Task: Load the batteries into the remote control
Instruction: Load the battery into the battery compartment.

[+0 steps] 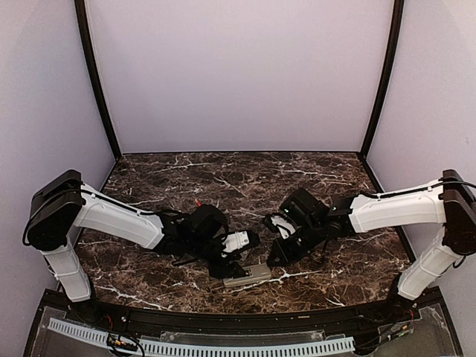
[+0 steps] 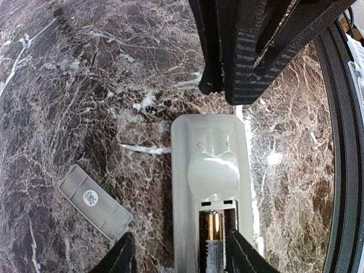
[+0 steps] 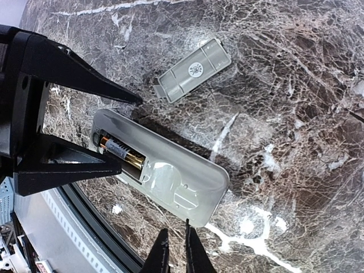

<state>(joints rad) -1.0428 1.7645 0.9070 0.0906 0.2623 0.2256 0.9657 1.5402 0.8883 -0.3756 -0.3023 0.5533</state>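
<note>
The remote control [image 2: 207,165] lies back-up on the marble, its battery bay uncovered, near the table's front edge [image 1: 248,275]. One battery [image 2: 215,239], gold and silver, sits in the bay [image 3: 122,154]. My left gripper [image 2: 182,256] is open, its fingers [image 2: 122,256] straddling the bay end of the remote without holding anything. My right gripper [image 3: 176,250] hovers just off the remote's other end, jaws a narrow gap apart and empty. A tiny red battery [image 1: 198,201] lies behind the left arm.
The small grey cover piece [image 2: 94,200] lies flat on the marble beside the remote [image 3: 193,69]. The black rim of the table [image 2: 341,170] runs close along the remote's other side. Both grippers crowd the remote from opposite ends [image 1: 234,260].
</note>
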